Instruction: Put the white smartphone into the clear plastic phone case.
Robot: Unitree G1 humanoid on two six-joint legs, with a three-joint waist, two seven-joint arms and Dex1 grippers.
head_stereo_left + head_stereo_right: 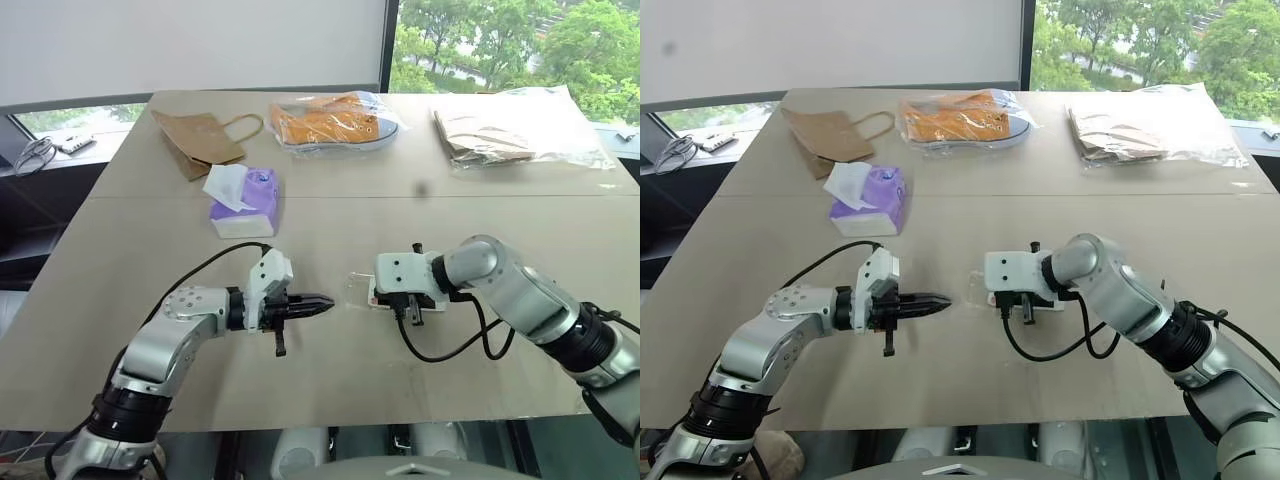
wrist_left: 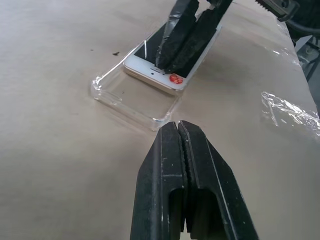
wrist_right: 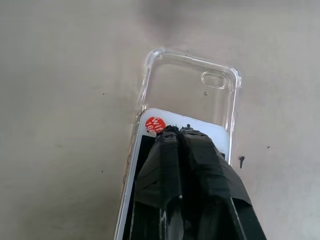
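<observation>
The right tool (image 3: 179, 131), fingers together, presses its tips on the white smartphone (image 3: 210, 131), seemingly to slide it further into the clear plastic phone case (image 3: 187, 82); the phone lies partly in, the camera-hole end of the case still empty. The left tool (image 2: 178, 125), also closed and holding nothing, waits just beside the case's empty end on the bench (image 1: 330, 220), likely to brace it.

Glossy clear plastic phone case (image 3: 190, 85) on a matt, seemingly smooth table (image 3: 60, 100).
</observation>
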